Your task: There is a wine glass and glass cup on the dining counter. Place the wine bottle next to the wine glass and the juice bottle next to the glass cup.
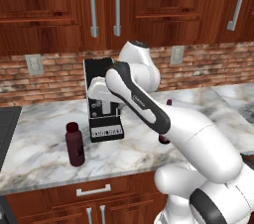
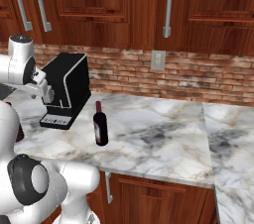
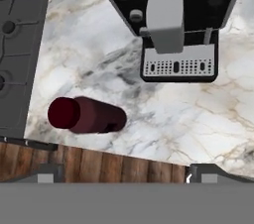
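Gripper (image 3: pixel 124 174) hung open above counter edge, I saw juice bottle (image 3: pixel 87 115) upright left of coffee machine (image 3: pixel 173 25); wine bottle (image 2: pixel 100 124) right.

The wine bottle (image 1: pixel 165 124) is mostly hidden behind the arm in the left base view. The stove (image 3: pixel 17 54) is cut off by the hand view's left edge.
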